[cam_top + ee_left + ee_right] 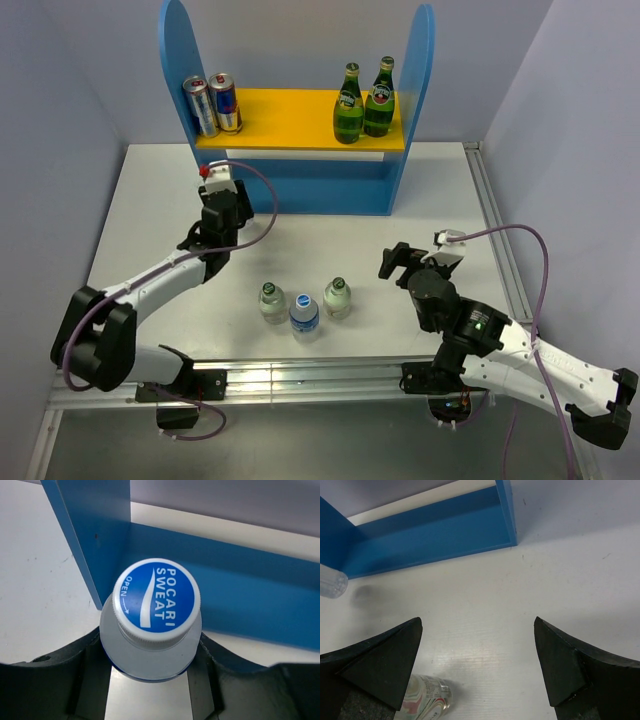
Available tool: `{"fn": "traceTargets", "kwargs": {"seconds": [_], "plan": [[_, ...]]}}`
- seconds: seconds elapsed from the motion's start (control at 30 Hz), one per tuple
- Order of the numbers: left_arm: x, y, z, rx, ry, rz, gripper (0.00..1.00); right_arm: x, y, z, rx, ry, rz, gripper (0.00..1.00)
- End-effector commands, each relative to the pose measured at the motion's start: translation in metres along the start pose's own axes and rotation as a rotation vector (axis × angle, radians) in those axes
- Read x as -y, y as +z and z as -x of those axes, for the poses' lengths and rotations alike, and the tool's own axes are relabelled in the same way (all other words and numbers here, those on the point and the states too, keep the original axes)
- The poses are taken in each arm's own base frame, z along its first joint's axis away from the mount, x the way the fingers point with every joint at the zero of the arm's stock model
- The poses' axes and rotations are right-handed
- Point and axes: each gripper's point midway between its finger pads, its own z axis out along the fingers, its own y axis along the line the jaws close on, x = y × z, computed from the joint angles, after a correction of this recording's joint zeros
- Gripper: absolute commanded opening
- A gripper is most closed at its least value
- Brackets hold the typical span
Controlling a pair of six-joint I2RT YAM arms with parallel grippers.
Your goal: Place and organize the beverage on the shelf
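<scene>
Blue-sided shelf (300,190), part-stocked, with two arms.
Upper board: two cans (213,103) left, two green bottles (362,100) right. Right gripper (478,625) gapes wide, empty, above table (150,220). Left gripper (152,655) grips upright blue-capped bottle (155,597) at shelf's lower left corner. Three bottles (306,312) stand on table.

Blue-capped bottle (155,597) — body mostly hidden beneath its cap; left claw (150,652) cut off by the bottom edge.

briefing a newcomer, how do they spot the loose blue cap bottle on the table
On the table in front of the blue shelf, three bottles stand between the arms. Pick the middle bottle, nearest the arm bases; its left neighbour and right neighbour lack its blue cap.
</scene>
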Motion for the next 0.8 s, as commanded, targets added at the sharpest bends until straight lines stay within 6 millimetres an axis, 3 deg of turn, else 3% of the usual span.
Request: {"fn": "traceTargets", "kwargs": {"seconds": [0.0, 0.27, 0.53, 0.77], "plan": [[0.013, 0.014, 0.081, 0.288, -0.159, -0.054, 0.00, -0.007, 0.001, 0.005, 0.015, 0.022, 0.015, 1.00], [0.017, 0.061, 0.077, 0.298, -0.139, -0.042, 0.00, -0.010, 0.003, 0.004, 0.009, 0.012, 0.016, 1.00], [0.018, 0.085, 0.090, 0.352, -0.124, -0.015, 0.00, -0.010, 0.004, 0.003, 0.007, 0.005, 0.011, 1.00], [0.009, 0.108, 0.080, 0.322, -0.089, 0.058, 0.00, -0.010, 0.005, 0.002, 0.007, -0.003, 0.003, 1.00]]}}
